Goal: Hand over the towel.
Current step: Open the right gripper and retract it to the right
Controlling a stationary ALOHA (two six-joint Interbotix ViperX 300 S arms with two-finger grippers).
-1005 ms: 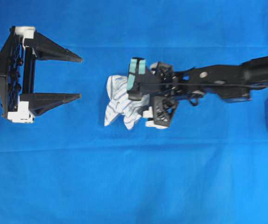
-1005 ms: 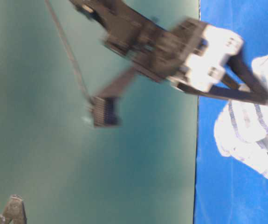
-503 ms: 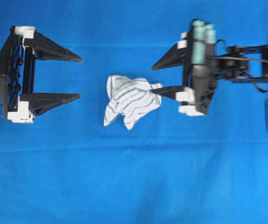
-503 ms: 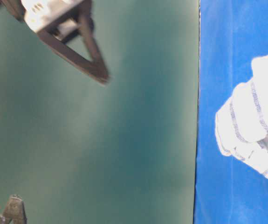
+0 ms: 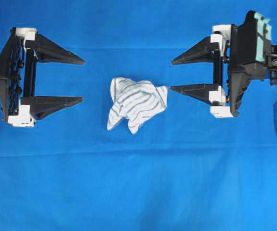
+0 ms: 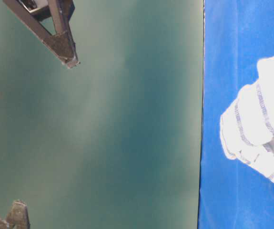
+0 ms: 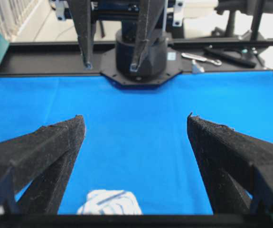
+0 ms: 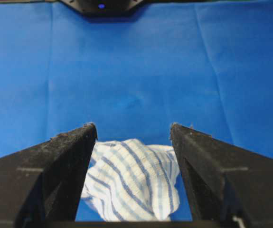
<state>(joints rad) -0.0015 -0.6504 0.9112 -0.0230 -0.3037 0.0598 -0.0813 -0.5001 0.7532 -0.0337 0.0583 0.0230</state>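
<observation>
The towel (image 5: 136, 103), white with thin blue-grey stripes, lies crumpled on the blue cloth (image 5: 138, 183) in the middle. It also shows as the towel (image 6: 256, 138), the towel (image 7: 110, 208) and the towel (image 8: 131, 180). My left gripper (image 5: 83, 81) stands open at the far left, well apart from the towel and empty; the left gripper (image 7: 135, 118) holds nothing between its fingers. My right gripper (image 5: 171, 75) is open and empty, to the right of the towel and raised off the table. In the right wrist view the towel lies below the right gripper (image 8: 132, 126).
The blue cloth covers the whole table. The right arm's base (image 7: 141, 52) stands at the far edge in the left wrist view, with loose tools (image 7: 202, 58) on the black frame behind it. A green backdrop (image 6: 127, 143) fills the table-level view.
My right gripper, open over the towel a second ago, has drawn back to the right and risen. The towel stays on the cloth. The left arm has not moved.
</observation>
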